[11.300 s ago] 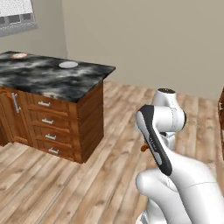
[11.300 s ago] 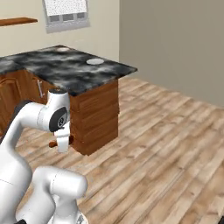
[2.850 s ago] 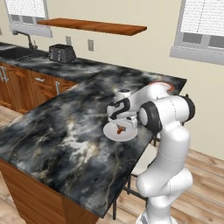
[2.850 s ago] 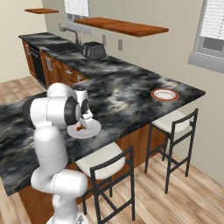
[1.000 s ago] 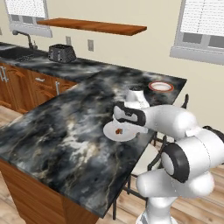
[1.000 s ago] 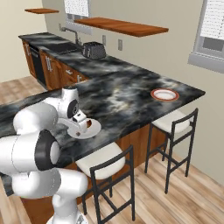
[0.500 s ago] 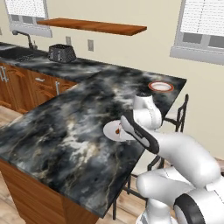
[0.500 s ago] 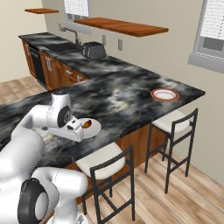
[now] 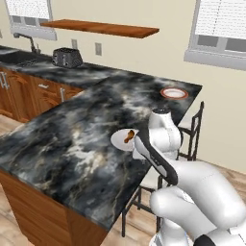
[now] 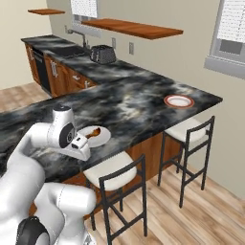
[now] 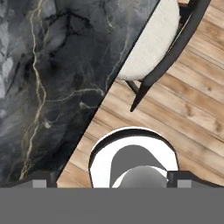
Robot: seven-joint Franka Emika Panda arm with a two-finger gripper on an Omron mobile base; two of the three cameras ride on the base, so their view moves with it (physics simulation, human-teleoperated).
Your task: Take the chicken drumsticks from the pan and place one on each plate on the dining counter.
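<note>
One chicken drumstick (image 9: pixel 129 137) (image 10: pixel 93 133) lies on the pale plate (image 9: pixel 117 141) (image 10: pixel 101 139) near the front edge of the dining counter (image 9: pixel 72 139) (image 10: pixel 134 107). The red-rimmed plate (image 9: pixel 174 93) (image 10: pixel 179 101) sits bare at the counter's far end. My arm is folded back by the counter edge, just on the near side of the pale plate. In the hand view my gripper (image 11: pixel 110 181) is open, its tips wide apart and holding nothing, pointing down past the counter edge (image 11: pixel 109 83) at the floor. The pan is out of view.
Two black-framed stools (image 10: pixel 114 173) (image 10: pixel 190 128) stand under the counter's overhang; one seat (image 11: pixel 153 43) lies right below the hand. A toaster (image 9: pixel 66 57) (image 10: pixel 103 54) and a sink stand on the back counter, under a wooden shelf (image 9: pixel 103 28).
Within the last second the arm has drawn back from the pale plate and folded in toward the base. The drumstick stays on the plate and the jaws stay open.
</note>
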